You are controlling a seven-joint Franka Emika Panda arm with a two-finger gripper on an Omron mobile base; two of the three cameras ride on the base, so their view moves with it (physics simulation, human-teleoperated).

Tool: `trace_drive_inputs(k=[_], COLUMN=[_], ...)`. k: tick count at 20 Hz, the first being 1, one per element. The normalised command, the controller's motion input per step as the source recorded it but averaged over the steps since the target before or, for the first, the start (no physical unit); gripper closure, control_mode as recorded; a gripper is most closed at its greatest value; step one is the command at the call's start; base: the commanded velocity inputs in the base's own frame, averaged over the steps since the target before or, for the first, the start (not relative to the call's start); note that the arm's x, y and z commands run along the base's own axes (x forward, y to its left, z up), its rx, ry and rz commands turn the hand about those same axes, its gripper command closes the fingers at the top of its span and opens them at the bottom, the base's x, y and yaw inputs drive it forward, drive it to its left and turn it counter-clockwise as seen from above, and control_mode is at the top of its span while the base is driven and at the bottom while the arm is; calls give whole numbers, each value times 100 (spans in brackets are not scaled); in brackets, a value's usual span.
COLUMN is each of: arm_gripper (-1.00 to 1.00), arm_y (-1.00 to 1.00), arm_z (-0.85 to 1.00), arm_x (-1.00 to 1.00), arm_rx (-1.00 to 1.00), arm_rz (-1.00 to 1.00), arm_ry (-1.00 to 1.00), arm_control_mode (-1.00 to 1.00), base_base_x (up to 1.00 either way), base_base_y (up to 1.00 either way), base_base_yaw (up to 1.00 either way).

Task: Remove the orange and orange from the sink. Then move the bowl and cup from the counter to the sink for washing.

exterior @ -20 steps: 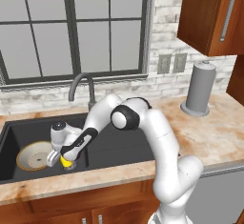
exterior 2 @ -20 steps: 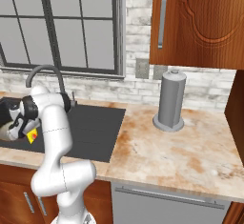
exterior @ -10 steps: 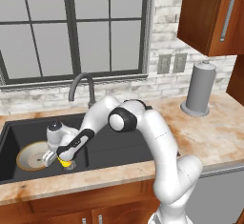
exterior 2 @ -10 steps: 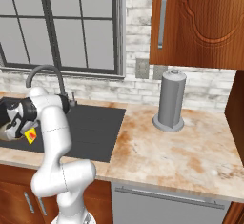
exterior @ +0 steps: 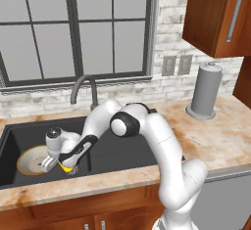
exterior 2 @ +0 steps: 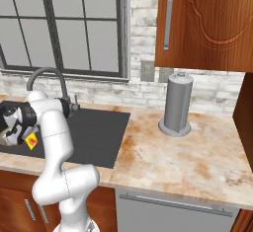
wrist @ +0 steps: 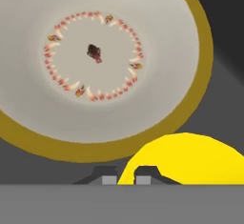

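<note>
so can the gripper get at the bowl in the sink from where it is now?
Probably yes. The gripper hangs low in the sink right beside the bowl, but its jaws are shut on the yellow cup, so it must let go first.

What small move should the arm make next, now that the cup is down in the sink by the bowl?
Probably open the fingers and release the cup. They look pinched on its yellow wall, low in the sink right beside the bowl, which already lies in the basin. Then lift straight up so the cup isn't dragged along.
</note>
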Motion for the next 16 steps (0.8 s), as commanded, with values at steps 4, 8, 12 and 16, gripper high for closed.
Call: trace_drive_inputs(k=[4, 8, 12, 16], arm_gripper=[100, 100, 100, 100], arm_y=[-19, -21, -25, -21], arm_z=[-21, -19, -19, -20], arm_x=[0, 0, 0, -1], arm_rx=[0, 0, 0, 0], arm_rz=[-6, -7, -6, -6], arm_ry=[-2, 0, 0, 0], arm_control_mode=[-100, -100, -100, -100], base_base_x=[0, 0, 0, 0], base_base_y=[0, 0, 0, 0], base_base_yaw=[0, 0, 0, 0])
